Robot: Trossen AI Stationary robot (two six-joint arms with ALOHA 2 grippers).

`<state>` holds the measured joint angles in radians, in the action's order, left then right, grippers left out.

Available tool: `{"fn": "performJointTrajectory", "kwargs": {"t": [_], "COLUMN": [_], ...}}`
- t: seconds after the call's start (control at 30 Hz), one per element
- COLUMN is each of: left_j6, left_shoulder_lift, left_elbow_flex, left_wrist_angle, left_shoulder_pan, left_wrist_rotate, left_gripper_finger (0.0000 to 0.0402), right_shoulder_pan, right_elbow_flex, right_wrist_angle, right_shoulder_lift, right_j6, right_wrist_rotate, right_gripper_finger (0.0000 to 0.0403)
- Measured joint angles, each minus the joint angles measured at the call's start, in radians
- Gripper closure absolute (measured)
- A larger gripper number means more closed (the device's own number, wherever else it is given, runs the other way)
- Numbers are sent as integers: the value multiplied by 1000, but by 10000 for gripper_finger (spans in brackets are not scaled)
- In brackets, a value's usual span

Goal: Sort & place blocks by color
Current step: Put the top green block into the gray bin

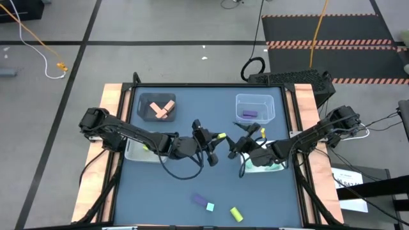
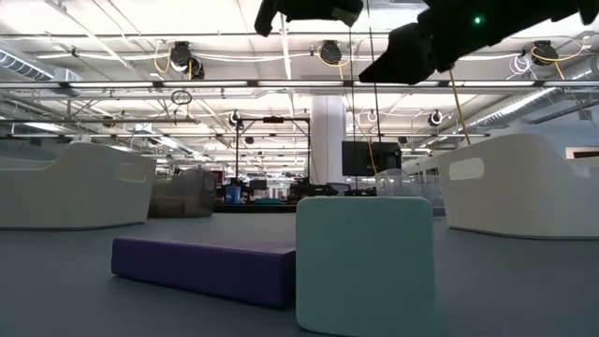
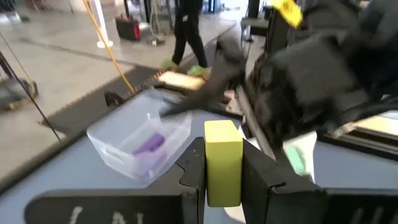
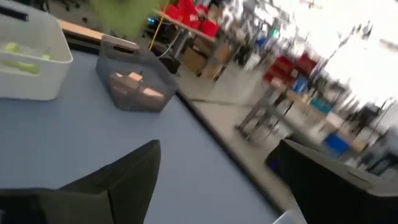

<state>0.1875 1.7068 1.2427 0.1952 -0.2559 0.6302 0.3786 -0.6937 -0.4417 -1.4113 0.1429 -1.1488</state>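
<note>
Blocks update: left pincer point(image 3: 224, 177) is clamped on 1 yellow-green block point(image 3: 222, 160) mid-worktop, right pincer point(image 1: 238, 145) just beside it with jaws apart. Looks like a handover, so if the arms bump, that block could slip and roll. 3 loose blocks point(image 1: 206, 203) wait near the front edge.

Overhead camera looks straight down on the whole desk point(image 1: 211, 185). Low camera sits at desk level, right up against a teal block point(image 2: 365, 262), facing the room. Both wrist cameras look forward across the same desk top.
</note>
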Motion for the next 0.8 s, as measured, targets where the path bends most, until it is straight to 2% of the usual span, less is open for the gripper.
{"fn": "performJointTrajectory", "kwargs": {"t": [0.1,0.2,0.4,0.5,0.57,0.7,0.8], "left_j6": [-90,-160,-281,-301,-291,-202,14], "left_shoulder_lift": [-27,-69,-164,-204,-216,-253,-285], "left_elbow_flex": [0,0,0,0,1,1,1], "left_wrist_angle": [17,36,36,-1,-30,-254,-529], "left_shoulder_pan": [0,0,-7,-18,-23,-50,-70], "left_wrist_rotate": [21,30,33,15,-12,-21,-23], "left_gripper_finger": [343,343,343,343,343,343,343], "right_shoulder_pan": [0,0,0,1,1,1,1], "right_elbow_flex": [0,0,0,0,0,0,0], "right_wrist_angle": [101,159,159,153,149,117,113], "right_shoulder_lift": [0,0,0,0,0,0,0], "right_j6": [-218,-387,-516,-530,-555,-623,-629], "right_wrist_rotate": [56,207,510,577,579,589,707], "right_gripper_finger": [87,93,104,108,110,110,110]}}
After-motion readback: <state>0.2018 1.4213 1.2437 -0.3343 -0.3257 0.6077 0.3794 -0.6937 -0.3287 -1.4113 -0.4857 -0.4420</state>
